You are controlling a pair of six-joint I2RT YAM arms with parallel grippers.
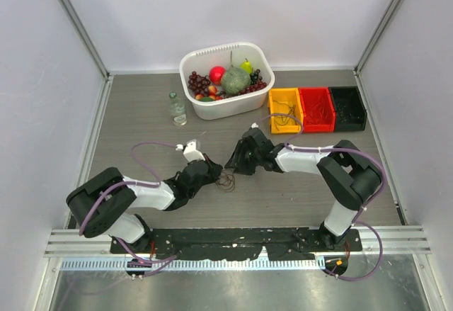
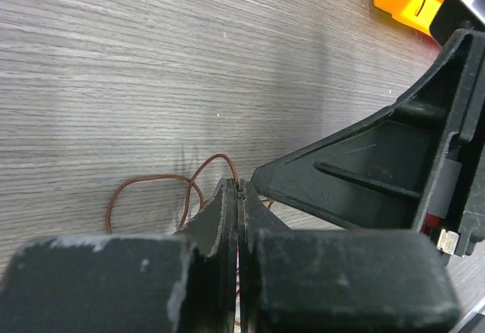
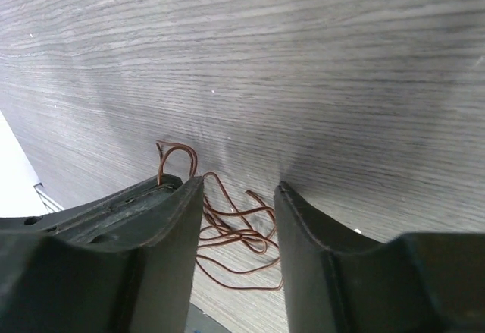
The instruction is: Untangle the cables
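The cables (image 1: 227,182) are a small tangle of thin red-brown wire loops lying on the grey wood table between the two grippers. My left gripper (image 1: 214,172) is low at the tangle's left edge. In the left wrist view the left gripper (image 2: 239,189) is shut, with a wire loop (image 2: 220,155) pinched at its tips. My right gripper (image 1: 234,161) is just above and to the right of the tangle. In the right wrist view the right gripper (image 3: 236,185) is open, and the cables (image 3: 235,230) lie on the table between its fingers, untouched.
A white basin (image 1: 212,105) of fruit stands at the back, with a small glass bottle (image 1: 177,109) to its left. Yellow (image 1: 285,110), red (image 1: 316,108) and black (image 1: 347,108) bins sit at the back right; the yellow and red ones hold wires. The two grippers' tips are very close together.
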